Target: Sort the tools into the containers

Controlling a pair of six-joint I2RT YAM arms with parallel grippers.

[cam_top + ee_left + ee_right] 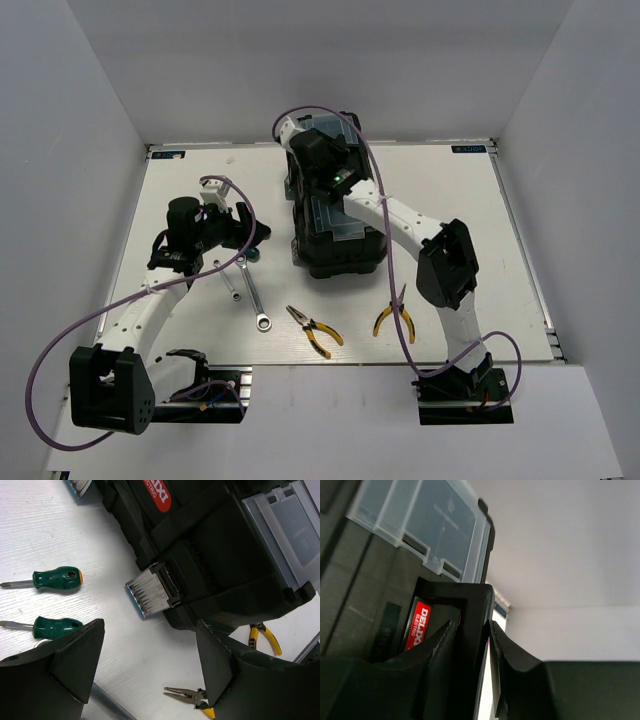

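From above, the toolbox (335, 230) is sitting mid-worktop (500, 250), with two wrenches (252, 297) and two pliers (316, 330) lying near its front.

On the left wrist, the left claw (150, 625) is gaping wide beside the toolbox's latch (150, 596), with two screwdrivers (56, 578) lying alongside.

On the right wrist, the right claw (470, 625) is pinching the toolbox handle (465, 591).

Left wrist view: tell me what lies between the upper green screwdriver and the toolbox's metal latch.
Only bare white table lies between the screwdriver and the latch, shown in the left wrist view.
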